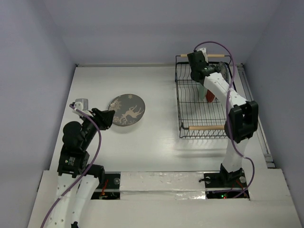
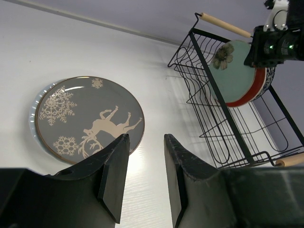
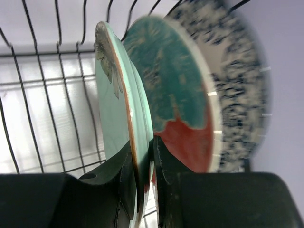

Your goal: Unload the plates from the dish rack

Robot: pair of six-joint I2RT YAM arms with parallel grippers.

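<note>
The black wire dish rack [image 1: 180,97] stands at the right of the table, with plates upright at its far end. My right gripper [image 3: 141,147] reaches into it from above and is shut on the rim of the pale green plate [image 3: 114,109]. Just behind that plate stand the teal-and-red-orange plate [image 3: 176,95] and the blue floral plate [image 3: 237,80]. The grey-brown plate [image 1: 126,110] with a pale deer motif lies flat on the table at the left, on top of a white plate [image 2: 33,121] of which only the rim shows. My left gripper [image 2: 146,140] hovers by its near edge, open and empty.
The rack has wooden rod handles at its near end [image 1: 206,127] and far end [image 2: 225,24]. Purple cables loop over both arms. The enclosure's walls close in the table on the left, right and back.
</note>
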